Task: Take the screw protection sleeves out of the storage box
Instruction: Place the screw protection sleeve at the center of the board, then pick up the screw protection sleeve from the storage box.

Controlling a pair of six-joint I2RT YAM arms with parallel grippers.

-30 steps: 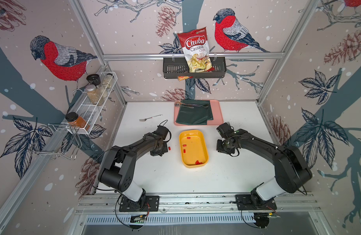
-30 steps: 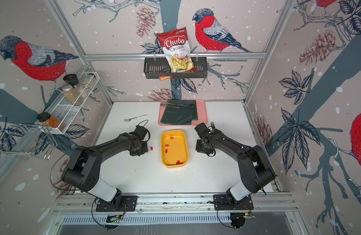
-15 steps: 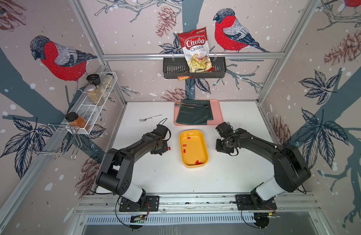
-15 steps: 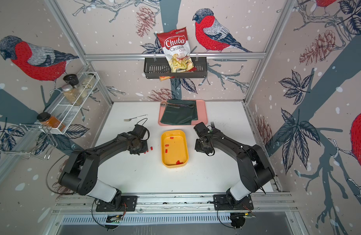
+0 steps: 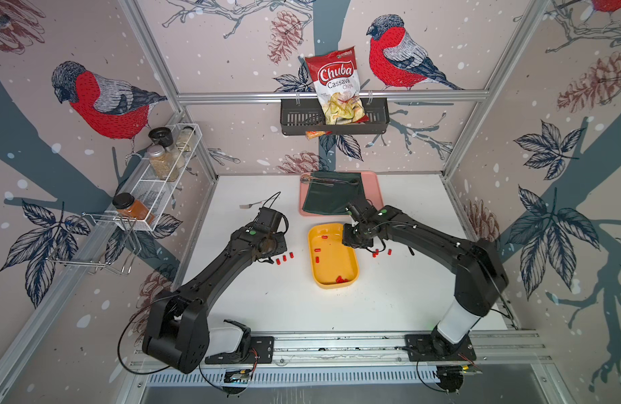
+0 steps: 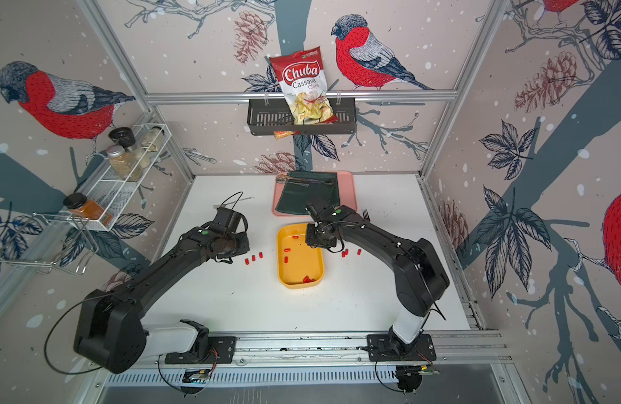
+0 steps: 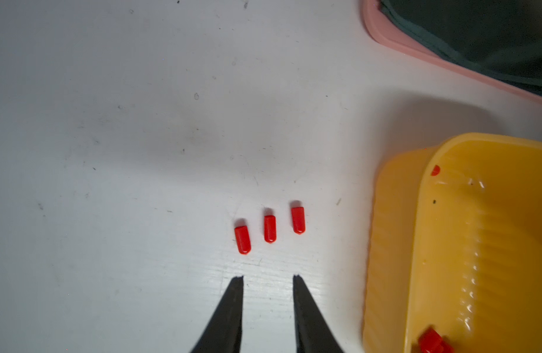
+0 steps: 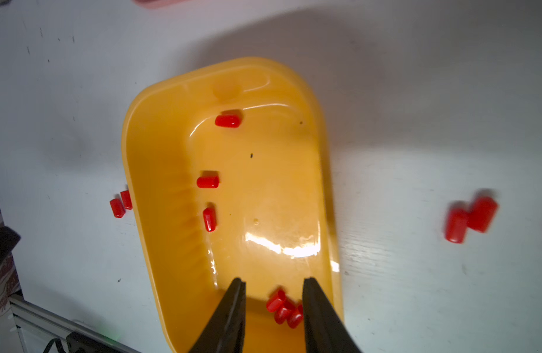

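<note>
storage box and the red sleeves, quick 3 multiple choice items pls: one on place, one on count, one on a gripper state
1. The clustered sleeves in the storage box lie at: A its end nearest the arm bases; B its far end; C its middle.
2. How many sleeves lie on the table beside the left gripper? A one; B three; C six.
3. The left gripper is: A shut on a sleeve; B shut, empty; C open, empty.

A, both top views show the cluster at the near end. B, the left wrist view shows a row of three. C, its jaws stand apart with nothing between.
</note>
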